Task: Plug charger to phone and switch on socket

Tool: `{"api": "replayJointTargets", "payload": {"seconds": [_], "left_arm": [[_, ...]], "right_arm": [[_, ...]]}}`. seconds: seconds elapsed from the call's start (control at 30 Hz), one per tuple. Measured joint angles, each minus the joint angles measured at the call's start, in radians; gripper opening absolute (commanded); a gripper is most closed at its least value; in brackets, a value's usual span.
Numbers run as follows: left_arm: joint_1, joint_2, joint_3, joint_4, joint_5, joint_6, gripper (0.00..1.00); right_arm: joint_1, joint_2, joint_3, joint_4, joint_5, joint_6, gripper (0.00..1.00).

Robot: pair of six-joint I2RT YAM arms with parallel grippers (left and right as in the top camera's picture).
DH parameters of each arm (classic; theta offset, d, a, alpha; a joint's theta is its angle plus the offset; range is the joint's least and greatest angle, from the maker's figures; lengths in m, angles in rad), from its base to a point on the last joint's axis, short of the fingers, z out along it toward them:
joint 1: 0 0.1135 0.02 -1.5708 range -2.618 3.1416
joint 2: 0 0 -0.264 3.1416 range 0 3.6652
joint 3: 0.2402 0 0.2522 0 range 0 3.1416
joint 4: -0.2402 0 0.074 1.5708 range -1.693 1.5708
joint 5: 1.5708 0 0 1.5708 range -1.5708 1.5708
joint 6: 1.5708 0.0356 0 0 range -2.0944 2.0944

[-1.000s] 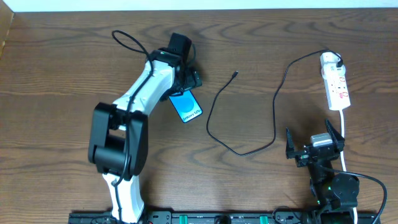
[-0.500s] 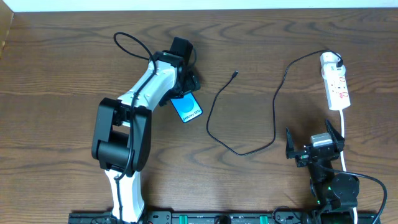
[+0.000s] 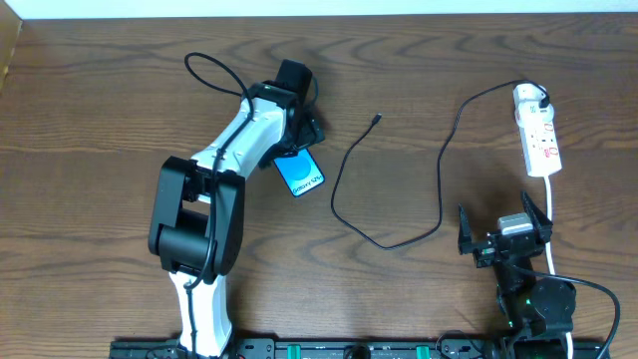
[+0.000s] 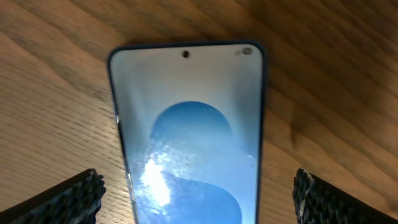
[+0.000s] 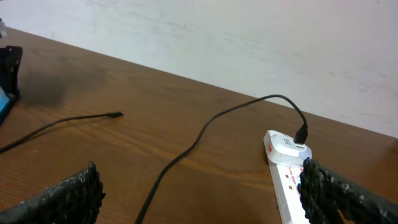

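Gripper (image 4: 199, 199) of outstretched left arm (image 3: 239, 135) low over phone (image 4: 189, 124), fingers (image 4: 74, 196) wide apart, empty

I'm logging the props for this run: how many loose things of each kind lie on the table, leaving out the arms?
phone: 1
charger cable: 1
power strip: 1
Total: 3
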Motion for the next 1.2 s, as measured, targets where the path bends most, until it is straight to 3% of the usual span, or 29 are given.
{"api": "replayJointTargets", "payload": {"seconds": [0.5,1.2], "left_arm": [[-0.032,0.044,0.001,0.005,-0.005,-0.002,0.98],[0.021,0.051,0.017,-0.16,-0.002,0.028,0.98]], "right_arm": [[0.0,0.0,0.0,0.0,0.0,0.0,0.99],[0.0,0.0,0.0,0.0,0.0,0.0,0.99]]}}
